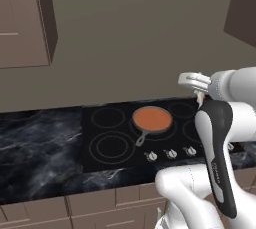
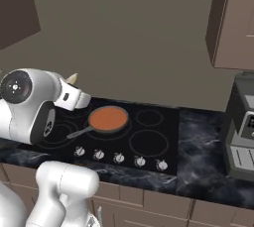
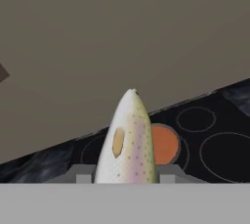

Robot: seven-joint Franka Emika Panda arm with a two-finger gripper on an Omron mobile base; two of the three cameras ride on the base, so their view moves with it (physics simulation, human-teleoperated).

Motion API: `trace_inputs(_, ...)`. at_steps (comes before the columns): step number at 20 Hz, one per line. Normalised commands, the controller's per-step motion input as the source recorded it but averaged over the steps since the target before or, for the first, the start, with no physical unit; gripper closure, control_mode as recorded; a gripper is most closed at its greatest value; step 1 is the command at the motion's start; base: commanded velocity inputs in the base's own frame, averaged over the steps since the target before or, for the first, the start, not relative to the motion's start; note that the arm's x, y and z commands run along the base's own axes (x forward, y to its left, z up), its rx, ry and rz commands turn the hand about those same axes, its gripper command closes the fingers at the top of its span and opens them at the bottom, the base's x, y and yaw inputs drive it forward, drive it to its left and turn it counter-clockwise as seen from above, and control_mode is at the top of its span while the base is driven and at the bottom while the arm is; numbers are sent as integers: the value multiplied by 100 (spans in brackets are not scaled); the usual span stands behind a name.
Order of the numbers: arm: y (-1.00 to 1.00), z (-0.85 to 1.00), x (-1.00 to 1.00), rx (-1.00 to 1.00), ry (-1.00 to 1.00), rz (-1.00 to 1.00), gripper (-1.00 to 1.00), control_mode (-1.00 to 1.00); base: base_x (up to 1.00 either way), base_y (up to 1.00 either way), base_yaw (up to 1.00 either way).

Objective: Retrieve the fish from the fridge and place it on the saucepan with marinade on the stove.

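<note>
the fish (image 3: 128, 142) rises from the bottom middle of the hand view, nose up, pinched between the two grey fingers (image 3: 82, 173) of the gripper (image 3: 126, 176), whose jaws stand part-closed against its flanks. in the right base view only its pale tip (image 2: 72, 78) pokes up at middle left, past the wrist; in the left base view a sliver of it (image 1: 200, 98) shows at right of centre below the hand.

it looks light and slim, with a smooth speckled skin that is likely slick, and a body that tapers toward both ends. a hold on the thick middle, as here, seems soundest; nearer an end the taper could let it squirt out. it probably has some give, so a hard squeeze is not wanted.

the saucepan (image 1: 151, 121) sits at the middle of the left base view on the black stove (image 1: 111, 146), full of flat orange marinade (image 1: 152, 118), its thin handle (image 1: 141, 137) pointing down-left toward the knobs (image 1: 170, 153). in the hand view the orange disc (image 3: 165, 144) lies just behind the fish, right of centre. the fish is in the air, apart from the pan, so placing is not yet done.
</note>
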Motion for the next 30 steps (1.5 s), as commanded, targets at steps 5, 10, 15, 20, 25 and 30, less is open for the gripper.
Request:
trace_inputs(5,0,0,0,0,0,0,100,100,70,-8,6)
trace_inputs(10,0,0,0,0,0,0,100,100,13,-4,3)
trace_inputs(15,-7,0,7,0,4,0,100,-100,0,-1,2)
trace_inputs(20,-24,-3,36,2,23,0,100,-100,0,0,0)
trace_inputs(25,-4,-33,34,0,24,2,100,-100,0,0,0)
trace_inputs(30,0,-62,17,0,7,2,100,-100,0,0,0)
